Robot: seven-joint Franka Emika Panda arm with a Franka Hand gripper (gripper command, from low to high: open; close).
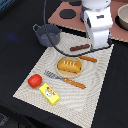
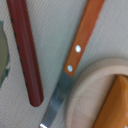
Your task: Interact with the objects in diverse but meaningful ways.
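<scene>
In the exterior view, one loaf [image 1: 69, 65] is seen on one plate [image 1: 61, 72]. One tomato [image 1: 34, 80], one packet [image 1: 49, 93], one fork [image 1: 64, 79], one knife [image 1: 88, 58] and one sausage [image 1: 79, 48] lie on a pale mat [image 1: 95, 95] over a dark table [image 1: 15, 55]. One pot [image 1: 47, 35], with nothing inside, stands beside the mat. The gripper is hidden by the arm [image 1: 97, 25]; its state cannot be told.

In the wrist view, the sausage [image 2: 26, 50], knife [image 2: 75, 55] and plate [image 2: 85, 95] are shown close.
</scene>
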